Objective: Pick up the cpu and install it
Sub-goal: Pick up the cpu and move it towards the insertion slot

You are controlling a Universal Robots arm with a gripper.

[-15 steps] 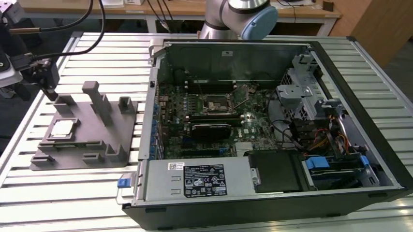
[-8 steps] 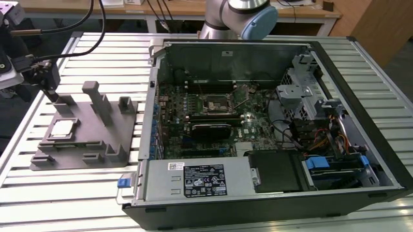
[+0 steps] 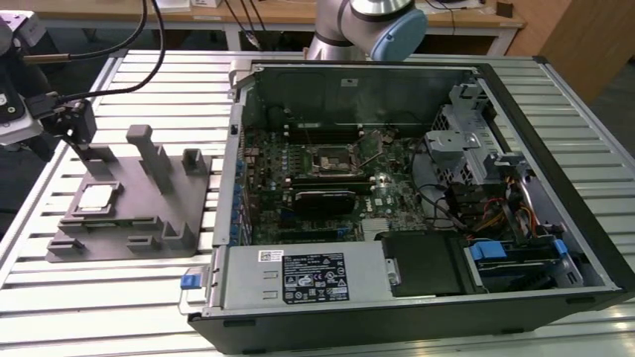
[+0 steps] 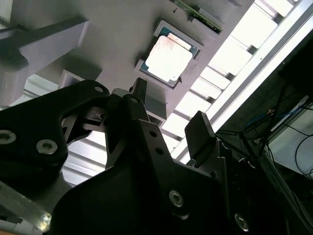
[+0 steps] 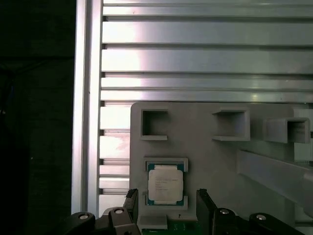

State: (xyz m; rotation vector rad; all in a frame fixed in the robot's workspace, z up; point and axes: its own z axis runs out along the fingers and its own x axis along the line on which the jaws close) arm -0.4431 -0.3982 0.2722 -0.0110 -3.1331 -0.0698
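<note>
The cpu [image 5: 166, 183] lies flat, silvery top up, in a shallow square recess of the grey plastic fixture [image 5: 210, 161], which rests on the slatted aluminium counter [image 3: 100, 297] at the exterior view's left of the open computer case [image 3: 595, 223]. The hand [image 5: 167, 194] hangs well above the chip, released, its two black fingers [image 5: 203, 200] spread apart with the cpu framed between them in both wrist views and nothing gripped. The fingertips do not touch the fixture. Inside the case, the black cpu socket [image 3: 329, 158] sits on the motherboard, well apart from the chip
</note>
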